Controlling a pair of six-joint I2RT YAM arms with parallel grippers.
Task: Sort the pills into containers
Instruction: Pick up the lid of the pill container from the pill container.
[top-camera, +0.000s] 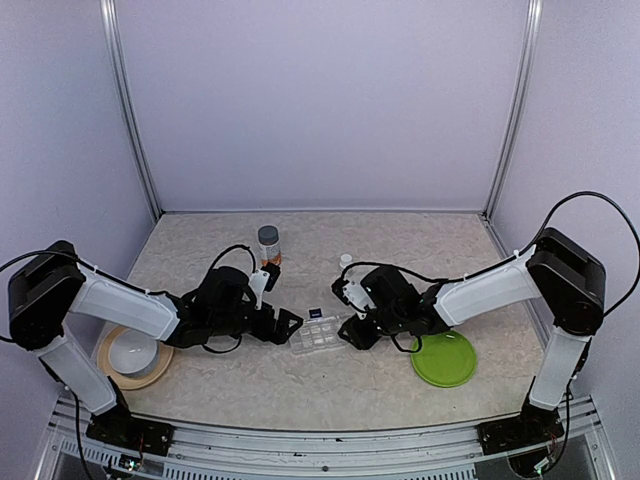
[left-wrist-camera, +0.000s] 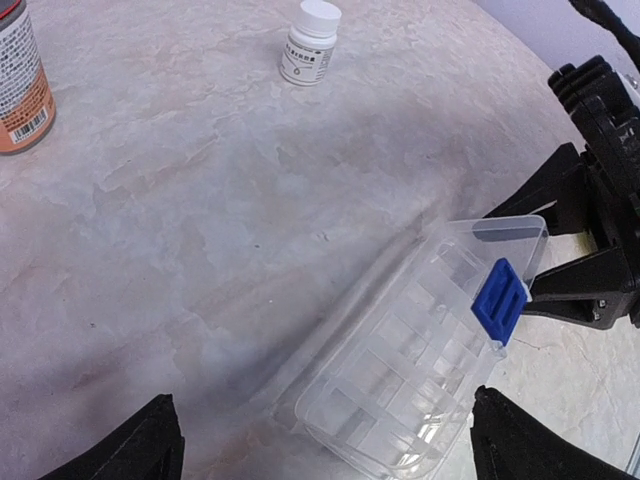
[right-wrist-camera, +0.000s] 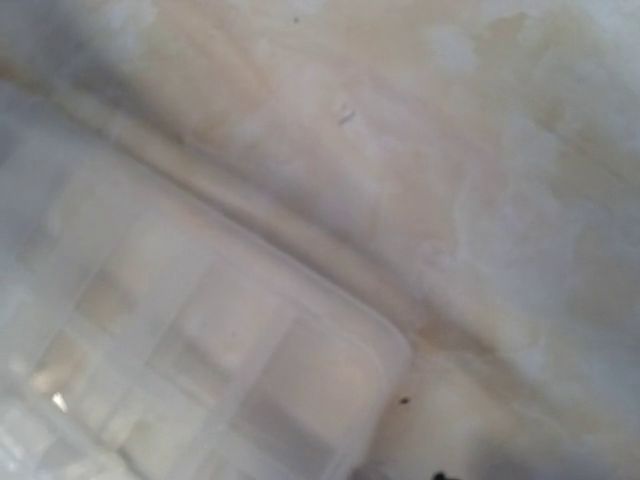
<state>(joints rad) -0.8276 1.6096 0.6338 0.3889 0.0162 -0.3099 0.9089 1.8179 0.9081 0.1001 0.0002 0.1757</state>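
Observation:
A clear compartment box (top-camera: 320, 333) with a blue latch (left-wrist-camera: 500, 300) lies between my two grippers. My left gripper (top-camera: 287, 325) is open wide, its fingertips (left-wrist-camera: 135, 450) on either side of the box's near end (left-wrist-camera: 400, 380). My right gripper (top-camera: 357, 330) is at the box's other end. In the left wrist view its fingers (left-wrist-camera: 560, 185) stand apart around that end. The right wrist view shows the blurred box (right-wrist-camera: 200, 340) and the table top. The gray-capped bottle (top-camera: 268, 246) with its orange label (left-wrist-camera: 20, 85) and the small white-capped vial (top-camera: 346, 262) stand behind. I see no pills.
A white bowl on a tan plate (top-camera: 112, 372) sits at the near left by the left arm. A flat green plate (top-camera: 444, 359) lies at the near right under the right arm. The vial also shows in the left wrist view (left-wrist-camera: 312, 42). Walls enclose the table.

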